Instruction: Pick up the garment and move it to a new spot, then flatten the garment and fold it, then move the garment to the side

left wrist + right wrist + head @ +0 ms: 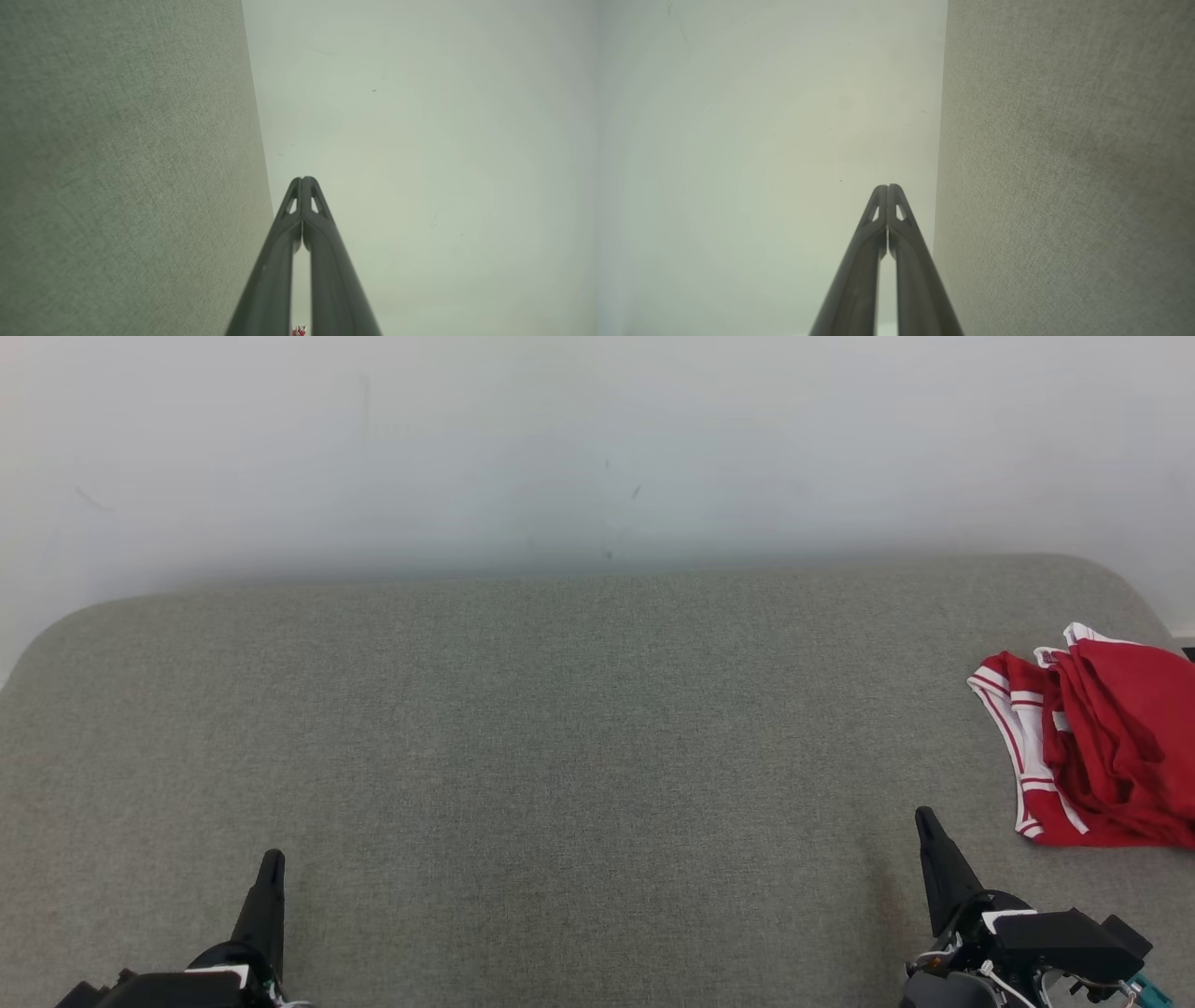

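Observation:
The garment is a crumpled red piece with white-striped trim, lying at the far right of the grey fabric surface and partly cut off by the picture's edge. My right gripper is at the lower right, shut, its tips a short way left of and nearer than the garment, not touching it. My left gripper is at the lower left, shut and empty, far from the garment. In the wrist views both the left gripper and the right gripper have their tips pressed together with nothing between them.
A pale wall rises behind the surface's rounded far edge. The grey fabric fills the left of the left wrist view and the grey fabric the right of the right wrist view.

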`<state>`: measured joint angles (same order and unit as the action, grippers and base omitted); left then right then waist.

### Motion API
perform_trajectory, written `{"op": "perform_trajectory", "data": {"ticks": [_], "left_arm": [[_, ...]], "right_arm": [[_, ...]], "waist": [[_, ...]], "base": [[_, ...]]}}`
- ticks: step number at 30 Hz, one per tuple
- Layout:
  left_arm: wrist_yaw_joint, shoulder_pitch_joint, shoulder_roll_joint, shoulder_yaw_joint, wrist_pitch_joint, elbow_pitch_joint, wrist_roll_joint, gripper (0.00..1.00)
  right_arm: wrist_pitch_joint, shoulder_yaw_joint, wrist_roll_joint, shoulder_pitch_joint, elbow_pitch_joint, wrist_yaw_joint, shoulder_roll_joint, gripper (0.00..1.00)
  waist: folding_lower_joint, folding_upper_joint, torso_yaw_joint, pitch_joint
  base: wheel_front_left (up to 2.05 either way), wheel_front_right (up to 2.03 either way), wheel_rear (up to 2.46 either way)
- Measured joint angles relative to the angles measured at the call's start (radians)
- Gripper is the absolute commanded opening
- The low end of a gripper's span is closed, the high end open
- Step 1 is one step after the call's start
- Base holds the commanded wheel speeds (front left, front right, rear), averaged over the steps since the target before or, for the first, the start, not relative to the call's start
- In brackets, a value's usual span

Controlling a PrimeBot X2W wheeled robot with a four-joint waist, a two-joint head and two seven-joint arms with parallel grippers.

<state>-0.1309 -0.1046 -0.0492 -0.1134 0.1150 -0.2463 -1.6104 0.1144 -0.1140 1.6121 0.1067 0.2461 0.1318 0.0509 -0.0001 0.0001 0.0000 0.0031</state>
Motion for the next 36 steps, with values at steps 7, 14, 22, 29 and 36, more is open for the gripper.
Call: {"op": "perform_trajectory", "data": {"ticks": [7, 14, 22, 29, 36], "left_arm": [[0.0, 0.0, 0.0, 0.0, 0.0, 0.0, 0.0, 0.0], [0.0, 0.0, 0.0, 0.0, 0.0, 0.0, 0.0, 0.0], [0.0, 0.0, 0.0, 0.0, 0.0, 0.0, 0.0, 0.0], [0.0, 0.0, 0.0, 0.0, 0.0, 0.0, 0.0, 0.0], [0.0, 0.0, 0.0, 0.0, 0.0, 0.0, 0.0, 0.0]], "right_arm": [[0.0, 0.0, 0.0, 0.0, 0.0, 0.0, 0.0, 0.0], [0.0, 0.0, 0.0, 0.0, 0.0, 0.0, 0.0, 0.0], [0.0, 0.0, 0.0, 0.0, 0.0, 0.0, 0.0, 0.0], [0.0, 0.0, 0.0, 0.0, 0.0, 0.0, 0.0, 0.0], [0.0, 0.0, 0.0, 0.0, 0.0, 0.0, 0.0, 0.0]], "waist": [[0.0, 0.0, 0.0, 0.0], [0.0, 0.0, 0.0, 0.0], [0.0, 0.0, 0.0, 0.0], [0.0, 0.0, 0.0, 0.0], [0.0001, 0.0, 0.0, 0.0]], "base": [[0.0, 0.0, 0.0], [0.0, 0.0, 0.0], [0.0, 0.0, 0.0], [0.0, 0.0, 0.0], [0.0, 0.0, 0.0]]}}
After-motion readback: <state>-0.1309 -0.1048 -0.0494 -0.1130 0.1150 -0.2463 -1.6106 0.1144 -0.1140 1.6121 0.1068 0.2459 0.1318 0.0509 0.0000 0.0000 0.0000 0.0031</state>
